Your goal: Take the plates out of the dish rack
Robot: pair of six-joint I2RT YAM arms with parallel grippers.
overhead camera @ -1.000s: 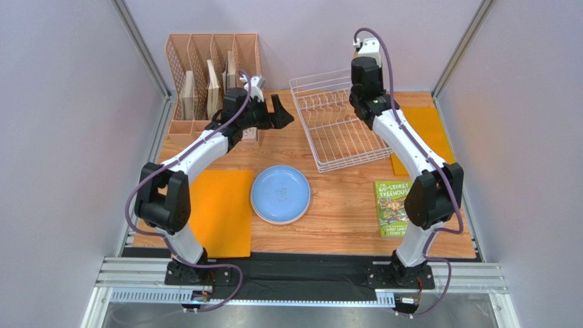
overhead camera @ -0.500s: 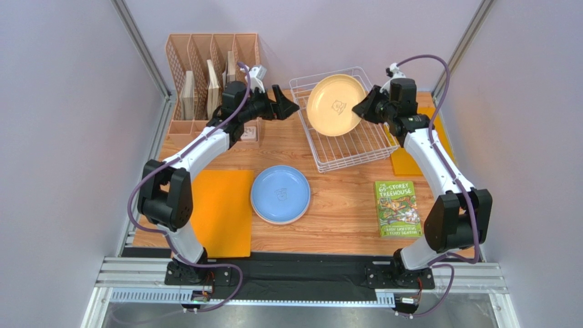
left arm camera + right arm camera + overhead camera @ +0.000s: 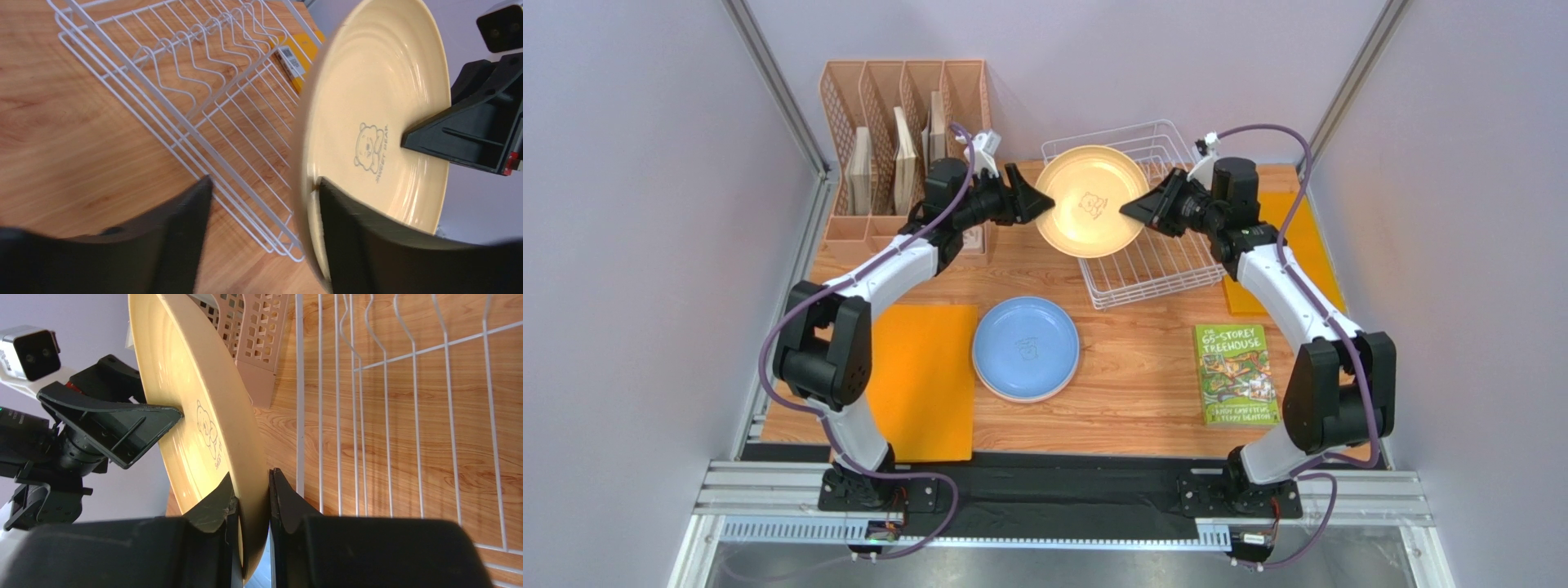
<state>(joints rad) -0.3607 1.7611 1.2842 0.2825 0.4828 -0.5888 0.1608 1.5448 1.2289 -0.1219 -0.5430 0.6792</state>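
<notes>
Nearest, centre-low in the top view, the blue plate (image 3: 1025, 349) lay flat on the worktop (image 3: 1136, 392), just right of an orange mat (image 3: 916, 380); judged unloaded and done. A green book (image 3: 1232, 374) sat to the lower right. Further up, centre of frame, the pale yellow plate (image 3: 1091, 201) hung in the air, roughly level, over the left side of the dish rack (image 3: 1143, 263) and clear of its wires. The right claw (image 3: 251, 485) was pinched narrow on the plate's right rim, carrying it. The left claw (image 3: 263, 184) stood wide, straddling the opposite rim, one finger at the inner face and the other well apart from the back; not gripping. Looked like a handover partway through. No plate showed on the rack's prongs in any view; no pink or cream-tan plate seen anywhere. Farthest, upper left, the peach organizer (image 3: 891, 110) held beige boards. Judgement: one plate down, a second lifted out but not yet set down.
</notes>
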